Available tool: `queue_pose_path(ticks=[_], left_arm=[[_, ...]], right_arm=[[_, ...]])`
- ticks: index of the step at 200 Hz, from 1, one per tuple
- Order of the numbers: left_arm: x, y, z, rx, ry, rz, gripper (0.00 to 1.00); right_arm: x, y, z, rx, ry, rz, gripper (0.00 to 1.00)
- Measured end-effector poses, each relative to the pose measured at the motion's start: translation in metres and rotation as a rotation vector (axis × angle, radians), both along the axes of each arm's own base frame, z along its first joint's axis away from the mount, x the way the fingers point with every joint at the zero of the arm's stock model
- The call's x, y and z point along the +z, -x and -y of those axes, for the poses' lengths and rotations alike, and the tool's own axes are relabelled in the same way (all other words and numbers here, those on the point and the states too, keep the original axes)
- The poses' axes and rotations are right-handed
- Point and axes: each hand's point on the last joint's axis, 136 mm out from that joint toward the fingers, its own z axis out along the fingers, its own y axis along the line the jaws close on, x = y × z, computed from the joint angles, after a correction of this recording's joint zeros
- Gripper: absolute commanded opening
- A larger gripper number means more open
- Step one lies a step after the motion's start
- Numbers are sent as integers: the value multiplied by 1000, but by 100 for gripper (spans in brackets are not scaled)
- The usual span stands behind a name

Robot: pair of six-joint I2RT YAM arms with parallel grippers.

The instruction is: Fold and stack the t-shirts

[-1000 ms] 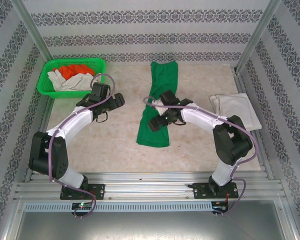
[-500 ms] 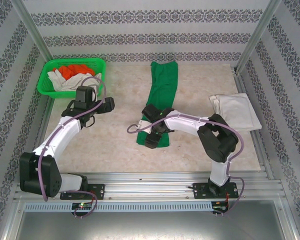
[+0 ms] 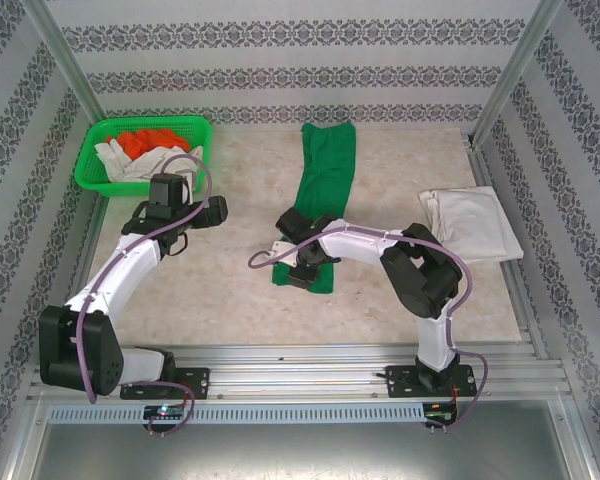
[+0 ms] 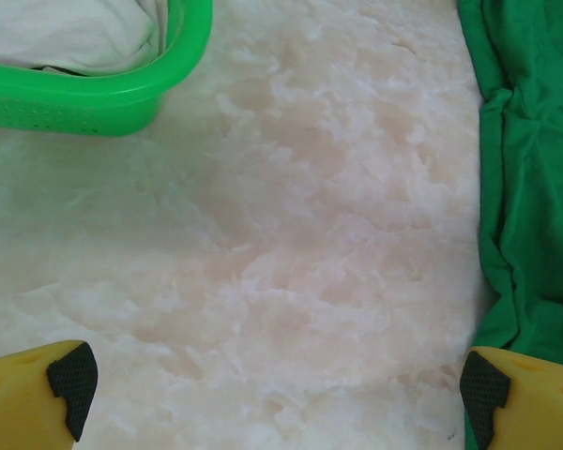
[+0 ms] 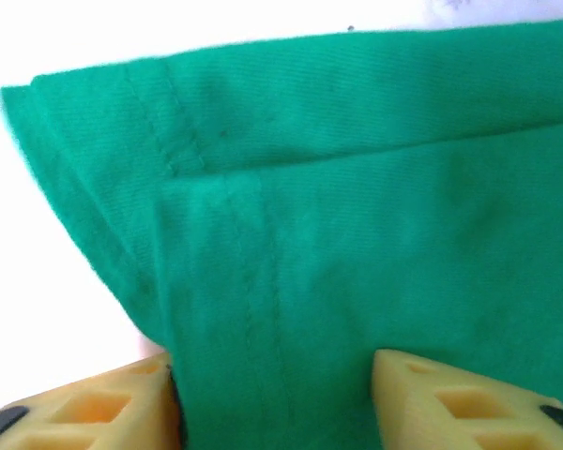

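Two arms, two different jobs! Right gripper (image 3: 302,266) is down on the near hem of the dark green t-shirt (image 3: 328,165), a long strip lying up the middle of the table (image 3: 210,295), fingers (image 5: 432,403) straddling the hem corner, probably to carry it up for a fold, though clamped or not, I cannot tell. Left gripper (image 4: 272,384) hangs spread wide, holding nothing, over bare table between basket (image 3: 92,182) and that t-shirt. Open room both sides; the folded off-white t-shirt (image 3: 475,225) sits well right.
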Motion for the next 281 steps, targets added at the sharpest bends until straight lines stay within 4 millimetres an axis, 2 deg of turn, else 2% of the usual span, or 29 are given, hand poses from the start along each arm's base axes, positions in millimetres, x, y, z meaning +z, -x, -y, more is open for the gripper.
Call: queue_pose_path(ticks=[22, 64, 83, 128, 165, 182, 215, 252, 281], left_arm=[[-3, 0, 3, -15, 8, 2, 100], [-13, 2, 19, -133, 20, 36, 100], [-14, 4, 28, -222, -2, 71, 100], [-4, 11, 47, -450, -100, 189, 100], [-7, 21, 64, -632, -146, 260, 100], [-11, 27, 71, -692, -144, 277, 100], [-12, 33, 79, -757, -135, 302, 100], [-11, 35, 82, -782, -132, 318, 100], [-15, 37, 82, -787, -130, 316, 100]], right_arm=[[2, -1, 0, -6, 1, 0, 0], [10, 12, 7, -10, 19, -29, 0], [26, 24, 10, -11, 8, -36, 0], [78, 43, 16, -33, -75, -34, 0], [85, 43, 30, -64, -60, -58, 0], [91, 31, 34, -88, -60, -54, 0], [101, -12, 33, -122, -63, 9, 0], [97, -59, 35, -140, -25, 68, 0], [93, -88, 39, -159, -5, 100, 0]])
